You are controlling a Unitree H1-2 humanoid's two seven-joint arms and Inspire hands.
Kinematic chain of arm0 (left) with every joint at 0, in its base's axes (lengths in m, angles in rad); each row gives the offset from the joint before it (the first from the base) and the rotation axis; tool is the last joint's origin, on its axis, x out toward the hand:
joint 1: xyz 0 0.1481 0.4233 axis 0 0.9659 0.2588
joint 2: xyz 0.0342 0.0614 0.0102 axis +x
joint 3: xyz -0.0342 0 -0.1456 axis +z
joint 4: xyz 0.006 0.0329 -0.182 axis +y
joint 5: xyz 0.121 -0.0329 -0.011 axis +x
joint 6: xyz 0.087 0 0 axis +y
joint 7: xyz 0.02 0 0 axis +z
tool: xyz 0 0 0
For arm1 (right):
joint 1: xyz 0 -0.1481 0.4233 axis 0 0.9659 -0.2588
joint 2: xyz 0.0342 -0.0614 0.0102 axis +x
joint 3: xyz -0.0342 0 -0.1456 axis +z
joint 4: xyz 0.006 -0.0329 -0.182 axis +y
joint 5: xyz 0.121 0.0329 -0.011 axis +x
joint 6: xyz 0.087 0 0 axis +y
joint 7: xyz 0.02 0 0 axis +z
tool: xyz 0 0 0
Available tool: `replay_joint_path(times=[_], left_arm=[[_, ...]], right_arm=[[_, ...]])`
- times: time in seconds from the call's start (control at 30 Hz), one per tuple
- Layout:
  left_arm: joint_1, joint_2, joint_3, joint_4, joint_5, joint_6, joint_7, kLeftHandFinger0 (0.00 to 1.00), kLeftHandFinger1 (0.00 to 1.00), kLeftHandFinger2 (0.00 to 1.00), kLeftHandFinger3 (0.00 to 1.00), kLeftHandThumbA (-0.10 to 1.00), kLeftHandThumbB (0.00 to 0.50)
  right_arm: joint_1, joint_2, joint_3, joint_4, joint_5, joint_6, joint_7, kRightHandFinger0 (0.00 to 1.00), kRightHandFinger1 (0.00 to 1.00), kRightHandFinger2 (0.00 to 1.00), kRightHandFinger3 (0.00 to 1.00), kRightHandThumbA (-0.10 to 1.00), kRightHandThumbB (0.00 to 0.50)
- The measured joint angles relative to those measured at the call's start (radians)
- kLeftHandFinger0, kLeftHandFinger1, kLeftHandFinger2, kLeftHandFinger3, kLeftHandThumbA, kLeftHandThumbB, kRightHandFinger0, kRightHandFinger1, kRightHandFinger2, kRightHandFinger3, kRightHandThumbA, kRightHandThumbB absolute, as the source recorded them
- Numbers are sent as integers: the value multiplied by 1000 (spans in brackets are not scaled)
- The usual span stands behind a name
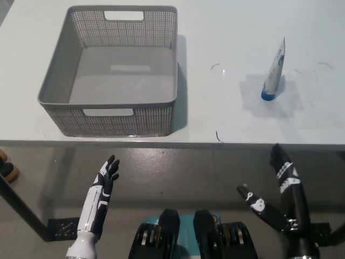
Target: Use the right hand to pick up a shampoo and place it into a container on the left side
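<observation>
White table (226, 21) fills the upper part of the head view, its near edge running straight across below the basket and tube; grey floor below that edge. Grey perforated container (121, 121) sits on the table's left portion, near wall close to the table edge, slotted handle cut-outs on near and far walls, interior bare. Right of it, well apart, the shampoo tube (274, 72) stands on its blue cap, white body with blue print, tapering to a flat crimped top and leaning slightly to the right; its shadow falls to the right on the table. A few faint dark scratches or marks lie on the tabletop between container and tube, and one near the table edge; nothing solid stands between them. Right hand (280, 197), black, is below the table edge at lower right, fingers spread wide and pointing up toward the table, holding nothing, well short of the tube. Left hand (106, 178), white with dark fingers, rests at lower left below the container, fingers extended and slightly apart, empty. Dark shoe-like object (6, 167) at far left edge, on the floor.
</observation>
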Motion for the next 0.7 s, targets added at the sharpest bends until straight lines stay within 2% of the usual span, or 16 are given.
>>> replay_joint_path(times=[0.03, 0.07, 0.1, 0.13, 0.17, 0.23, 0.27, 0.3, 0.5, 0.7], left_arm=[[1, 1, -3, 0, 2, -6, 2, 1000, 1000, 1000, 1000, 1000, 243], [3, 2, -6, 0, 3, -9, 5, 1000, 1000, 1000, 1000, 1000, 248], [4, 3, -10, 0, 4, -11, 6, 1000, 1000, 1000, 1000, 1000, 249], [6, 4, -13, 0, 5, -13, 8, 1000, 1000, 1000, 1000, 1000, 252], [7, 5, -17, 0, 7, -14, 11, 1000, 1000, 1000, 1000, 1000, 252], [12, 7, -24, 0, 10, -17, 18, 1000, 1000, 1000, 1000, 1000, 245], [14, 7, -27, 0, 10, -18, 20, 1000, 1000, 1000, 1000, 1000, 243], [22, 8, -32, 0, 12, -19, 25, 1000, 1000, 1000, 1000, 1000, 244], [63, 11, -48, 0, 19, -24, 41, 1000, 1000, 1000, 1000, 1000, 254], [74, 13, -51, -1, 20, -26, 45, 1000, 1000, 1000, 1000, 1000, 253]], right_arm=[[-3, -5, -5, -22, -5, -2, -2, 1000, 1000, 1000, 1000, 967, 289], [-7, -7, -10, -35, -15, -2, -4, 1000, 1000, 1000, 1000, 957, 299], [-12, -9, -18, -49, -25, -2, -7, 1000, 1000, 1000, 1000, 953, 301], [-19, -11, -25, -64, -40, 0, -11, 1000, 1000, 1000, 1000, 956, 280], [-31, -13, -32, -76, -53, 3, -15, 1000, 1000, 1000, 1000, 961, 328], [-62, -17, -50, -100, -90, 22, -26, 1000, 1000, 1000, 1000, 935, 345], [-74, -16, -54, -107, -99, 29, -28, 1000, 1000, 1000, 1000, 902, 387], [-97, -16, -64, -117, -117, 46, -33, 1000, 1000, 1000, 1000, 899, 398], [-188, -17, -100, -104, -150, 113, -49, 1000, 1000, 1000, 1000, 848, 371], [-318, -38, -126, 11, -152, 177, -54, 1000, 1000, 1000, 1000, 850, 385]])
